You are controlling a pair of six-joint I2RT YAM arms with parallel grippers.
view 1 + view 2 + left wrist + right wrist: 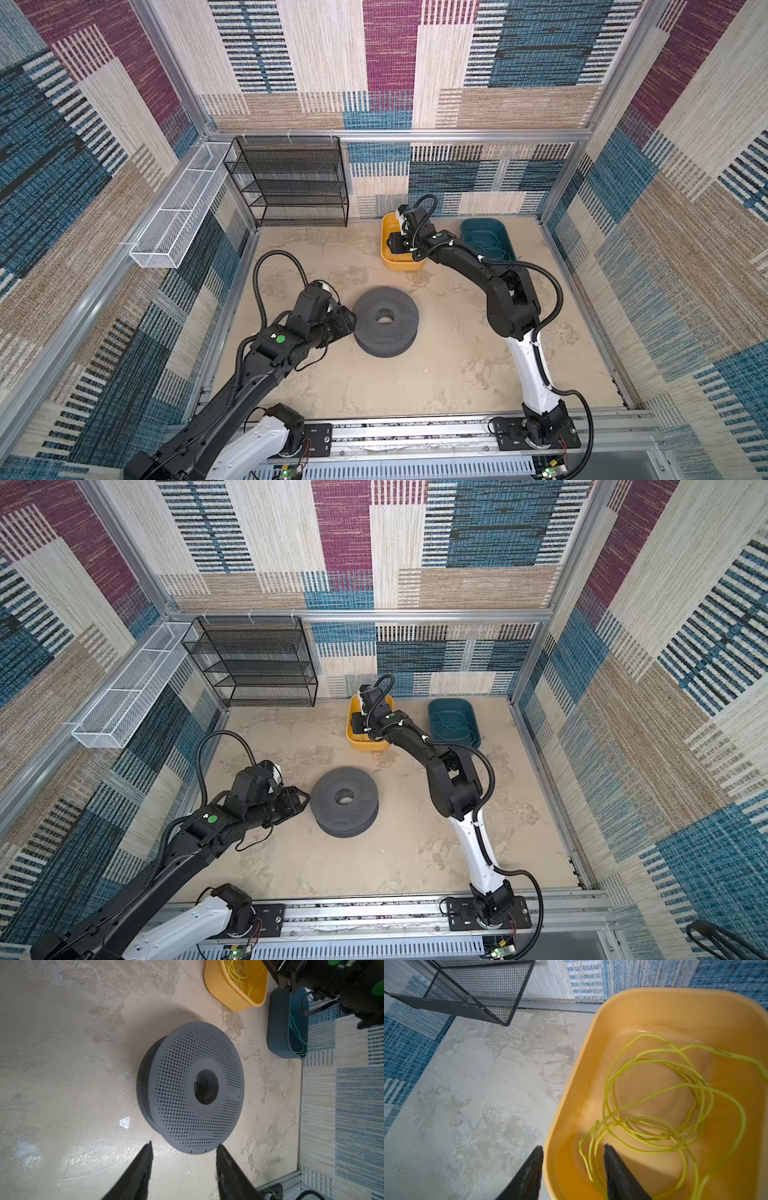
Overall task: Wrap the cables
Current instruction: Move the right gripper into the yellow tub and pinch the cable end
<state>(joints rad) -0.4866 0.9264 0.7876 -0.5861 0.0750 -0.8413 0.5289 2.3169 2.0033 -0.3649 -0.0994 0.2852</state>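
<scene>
Cables point(707, 1095) looped in yellow tub point(675, 1007); teal cord point(451, 729) in blue tub point(449, 701).

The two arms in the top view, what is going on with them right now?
The right gripper hangs open over the rim of the yellow tub, just beside the loose yellow cable coiled inside; nothing is gripped yet. The left gripper, also open and empty, points at the dark perforated spool lying flat on the table. No cable shows on the spool. A teal tub next to the yellow one holds a teal cable.
</scene>
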